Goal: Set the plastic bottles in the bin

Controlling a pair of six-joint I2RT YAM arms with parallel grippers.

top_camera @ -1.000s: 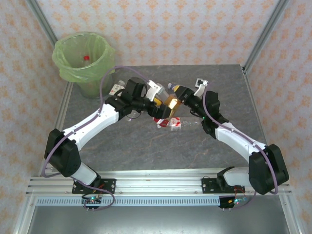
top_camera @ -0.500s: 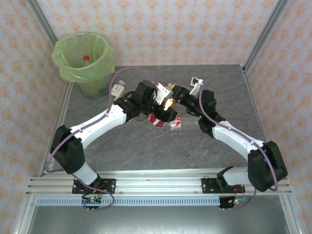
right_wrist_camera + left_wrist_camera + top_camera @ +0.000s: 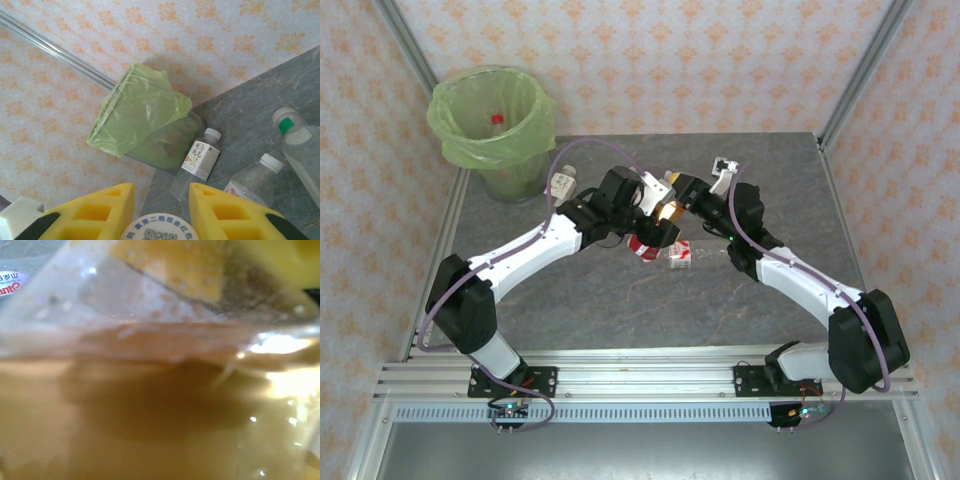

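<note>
Grey marbled tabletop point(image 3: 620, 310) is spread across the middle of the top view, backed by orange-patterned wallpaper point(image 3: 720, 60); along the bottom edge a ribbed metal rail point(image 3: 640, 380) is seen, to which both arm bases are fixed. From lower left and lower right the two arms are bent inward, and the grippers are found together just above the centre of the frame. The right gripper point(image 3: 672, 207) is clamped on a brown-orange bottle point(image 3: 667, 212); in the right wrist view its yellow pads point(image 3: 100, 210) are set on either side of a round white printed cap point(image 3: 157, 231) at the bottom edge. The left gripper point(image 3: 650, 215) is placed right beside the same bottle, on its left; in the left wrist view the amber body point(image 3: 160, 415) is shown blurred and very near, and whether these jaws are wide or closed on it cannot be told. Just below the grippers two red-white labelled bottles point(image 3: 680, 253) are laid on the table. Farther up the right wrist view, a clear bottle with a white cap point(image 3: 255, 175) and a green-capped bottle point(image 3: 300, 145) are seen at the right edge; a cream-labelled bottle point(image 3: 200, 160) is laid next to the bin point(image 3: 130, 115). In the upper left of the top view the green-lined bin point(image 3: 450, 140) is stood on the table's far corner; a red cap point(image 3: 497, 119) is seen inside it.
</note>
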